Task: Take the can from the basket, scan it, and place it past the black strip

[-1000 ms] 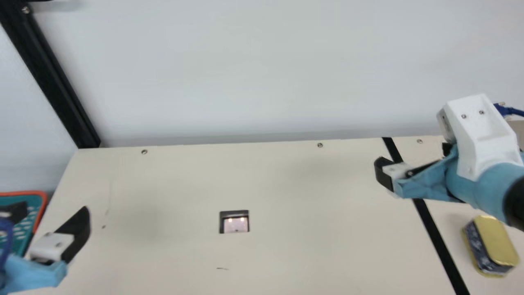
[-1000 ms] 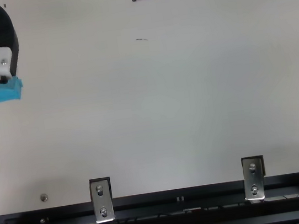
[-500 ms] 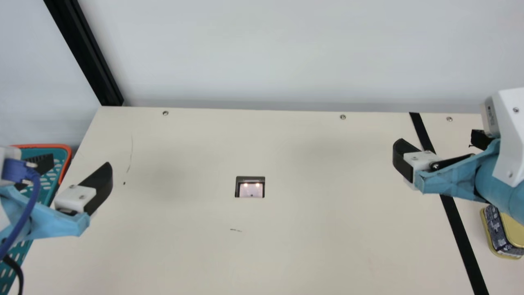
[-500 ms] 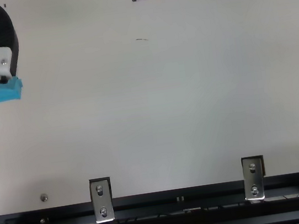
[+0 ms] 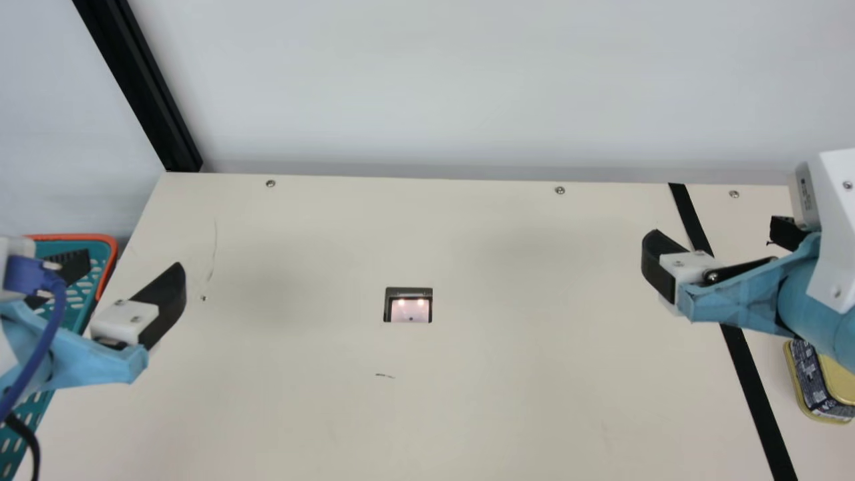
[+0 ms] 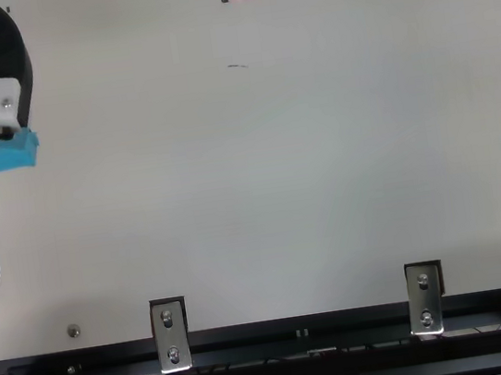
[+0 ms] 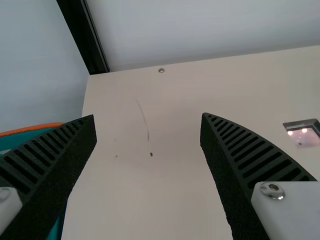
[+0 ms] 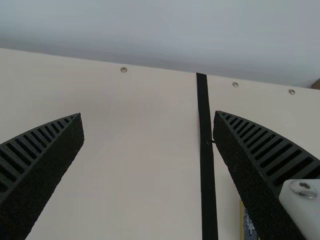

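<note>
Two claws, both spread super wide and gripping zilch: left gripper point(image 5: 133, 259) is way left of the black strip point(image 5: 748, 381), right gripper point(image 5: 713, 227) hangs over the strip's far stretch. Lit scanner point(image 5: 409, 308) sits left of the strip, orange-rimmed teal basket point(image 5: 73, 237) even farther left. Can's point(image 5: 809, 381) just right of the strip, gold top, dark patterned side, partly blocked by the right arm point(image 5: 735, 304).

Left to right lie basket point(image 5: 73, 237), scanner point(image 5: 409, 310), strip point(image 5: 753, 394) and can point(image 5: 816, 391).
</note>
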Controlling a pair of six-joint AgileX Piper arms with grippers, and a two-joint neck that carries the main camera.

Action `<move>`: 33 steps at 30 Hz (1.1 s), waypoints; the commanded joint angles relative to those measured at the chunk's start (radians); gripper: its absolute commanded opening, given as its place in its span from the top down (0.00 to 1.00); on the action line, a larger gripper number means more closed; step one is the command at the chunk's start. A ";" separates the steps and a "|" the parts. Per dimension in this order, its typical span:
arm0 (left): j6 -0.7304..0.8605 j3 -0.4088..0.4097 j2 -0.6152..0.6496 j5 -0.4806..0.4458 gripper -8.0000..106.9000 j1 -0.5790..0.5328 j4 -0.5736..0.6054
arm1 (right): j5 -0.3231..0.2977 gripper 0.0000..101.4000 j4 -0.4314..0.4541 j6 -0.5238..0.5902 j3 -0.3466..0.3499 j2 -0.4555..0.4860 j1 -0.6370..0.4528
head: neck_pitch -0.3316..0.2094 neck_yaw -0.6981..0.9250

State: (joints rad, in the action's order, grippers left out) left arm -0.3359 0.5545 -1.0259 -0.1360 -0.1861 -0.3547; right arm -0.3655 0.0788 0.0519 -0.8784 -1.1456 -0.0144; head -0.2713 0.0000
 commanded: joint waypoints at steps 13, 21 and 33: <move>0.131 -0.092 0.209 -0.064 0.15 0.042 0.132 | -0.025 0.00 -0.109 0.095 0.129 0.179 -0.039 | -0.008 0.000; 0.186 -0.130 0.389 -0.141 0.15 0.071 0.191 | -0.050 0.00 -0.183 0.156 0.226 0.342 -0.046 | -0.008 0.000; 0.199 -0.172 0.640 -0.307 0.15 0.072 0.258 | -0.099 0.00 -0.217 0.181 0.362 0.607 -0.016 | -0.008 0.000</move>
State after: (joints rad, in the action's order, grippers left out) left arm -0.1367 0.3843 -0.4269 -0.4202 -0.1135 -0.0993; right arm -0.4625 -0.1429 0.2362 -0.5306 -0.5847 -0.0317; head -0.2713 0.0000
